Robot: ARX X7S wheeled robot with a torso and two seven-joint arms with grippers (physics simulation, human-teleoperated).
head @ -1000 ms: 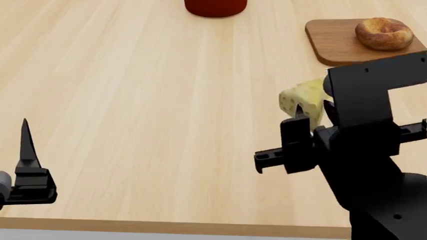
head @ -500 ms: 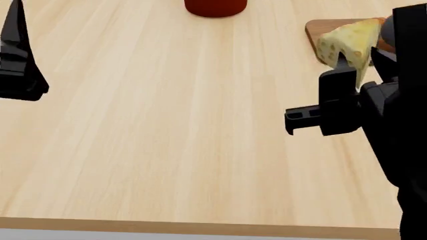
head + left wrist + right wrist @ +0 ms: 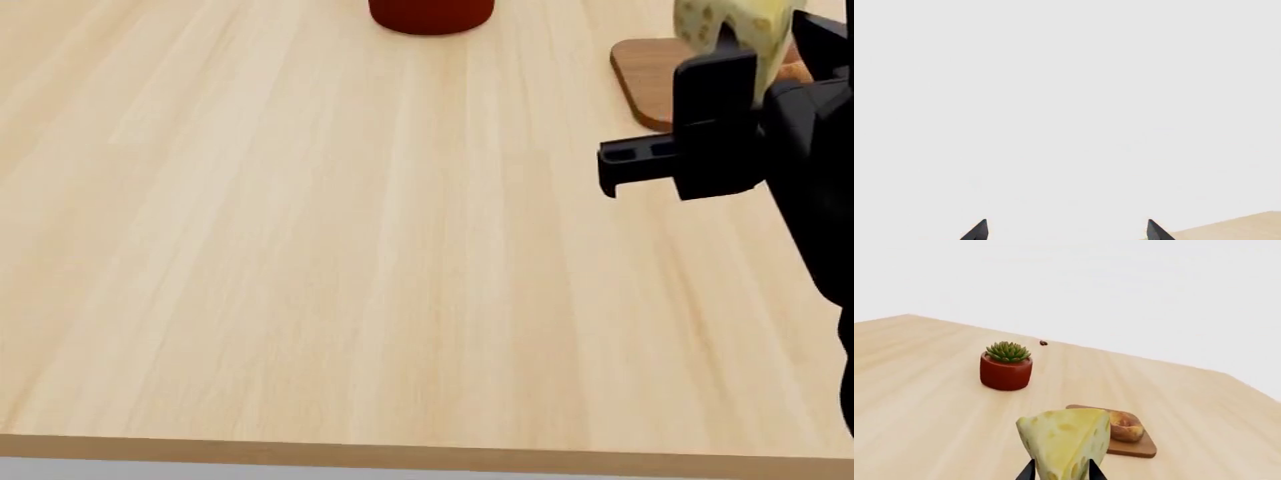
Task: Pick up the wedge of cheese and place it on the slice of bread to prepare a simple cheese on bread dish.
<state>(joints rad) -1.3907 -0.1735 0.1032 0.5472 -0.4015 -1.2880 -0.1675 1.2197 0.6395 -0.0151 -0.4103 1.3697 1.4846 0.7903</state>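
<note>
My right gripper (image 3: 1061, 472) is shut on the wedge of cheese (image 3: 1066, 440), pale yellow with holes, and holds it high above the table. In the head view the cheese (image 3: 727, 22) shows at the top right above the black right arm (image 3: 747, 140). The slice of bread (image 3: 1125, 425), a golden-brown bun, lies on a wooden board (image 3: 1137, 446) beyond the cheese. In the head view the bread (image 3: 795, 72) is a sliver behind the arm, on the board (image 3: 643, 75). My left gripper (image 3: 1066, 231) is open and empty, raised, its fingertips (image 3: 977, 230) set wide apart against blank background.
A red pot with a green succulent (image 3: 1007, 366) stands on the table left of the board; its pot (image 3: 430, 14) shows at the head view's top edge. A tiny dark object (image 3: 1044, 343) lies far back. The table's front edge (image 3: 400, 452) runs along the bottom.
My right gripper has lifted the cheese up and away toward the board. My left gripper rose out of the head view.
</note>
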